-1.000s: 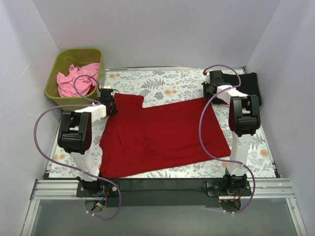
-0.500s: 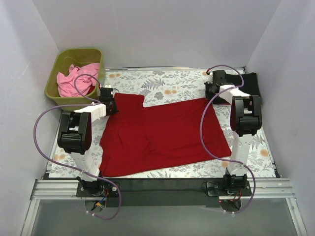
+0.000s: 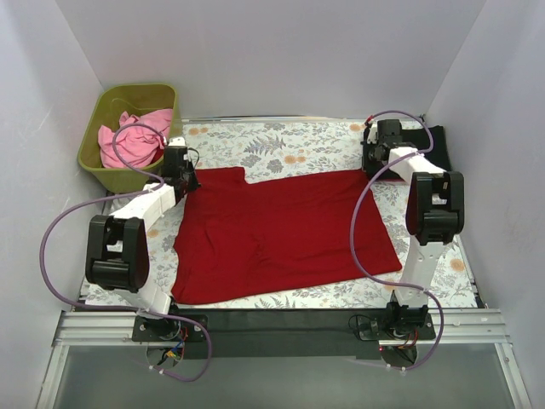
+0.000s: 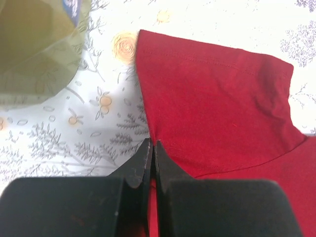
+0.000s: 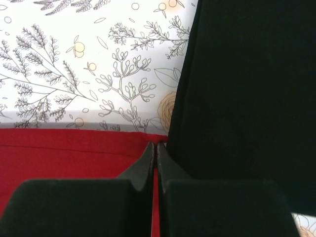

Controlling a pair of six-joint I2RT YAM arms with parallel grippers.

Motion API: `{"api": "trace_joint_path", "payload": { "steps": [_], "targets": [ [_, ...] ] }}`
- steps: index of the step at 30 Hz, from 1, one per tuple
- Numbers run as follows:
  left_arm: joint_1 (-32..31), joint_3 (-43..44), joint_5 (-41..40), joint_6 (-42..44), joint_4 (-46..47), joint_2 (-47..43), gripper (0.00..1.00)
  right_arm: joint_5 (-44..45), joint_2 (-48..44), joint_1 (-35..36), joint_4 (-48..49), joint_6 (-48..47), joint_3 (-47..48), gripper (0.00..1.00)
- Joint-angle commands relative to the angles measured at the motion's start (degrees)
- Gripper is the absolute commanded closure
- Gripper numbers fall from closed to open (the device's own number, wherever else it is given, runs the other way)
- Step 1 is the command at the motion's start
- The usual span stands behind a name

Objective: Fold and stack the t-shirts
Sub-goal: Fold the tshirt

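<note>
The dark red t-shirt [image 3: 281,226] lies spread flat on the floral table cloth. My left gripper [image 3: 186,177] is shut on the dark red t-shirt's far left edge by the sleeve [image 4: 212,94]; cloth shows between its jaws [image 4: 152,148]. My right gripper [image 3: 372,164] is shut on the shirt's far right corner [image 5: 74,148], its tips [image 5: 154,147] at the hem. The black t-shirt [image 3: 434,145] lies folded at the back right, filling the right of the right wrist view [image 5: 247,89]. The light pink t-shirt [image 3: 132,136] lies crumpled in the bin.
The olive-green bin [image 3: 115,166] stands at the back left, close to my left gripper; its wall shows in the left wrist view [image 4: 34,49]. White walls enclose the table on three sides. The floral cloth [image 3: 281,145] is bare behind the red shirt.
Both grippers have moved up a little. The red shirt lies much as before.
</note>
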Motion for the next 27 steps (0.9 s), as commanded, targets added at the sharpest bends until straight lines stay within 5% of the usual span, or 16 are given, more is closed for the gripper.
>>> {"api": "trace_joint_path", "payload": {
  "steps": [1,27],
  "targets": [
    [0.22,-1.72,-1.89,-0.86,-2.26,-4.24,1.0,-0.77,-4.29,-0.98,0.15,0.05,-2.1,0.99],
    [0.22,-9.54,-1.36,-9.46,-12.28,-20.23,1.0,-1.04,-22.3,-1.42,3.66,4.62,-19.15,0.99]
  ]
}}
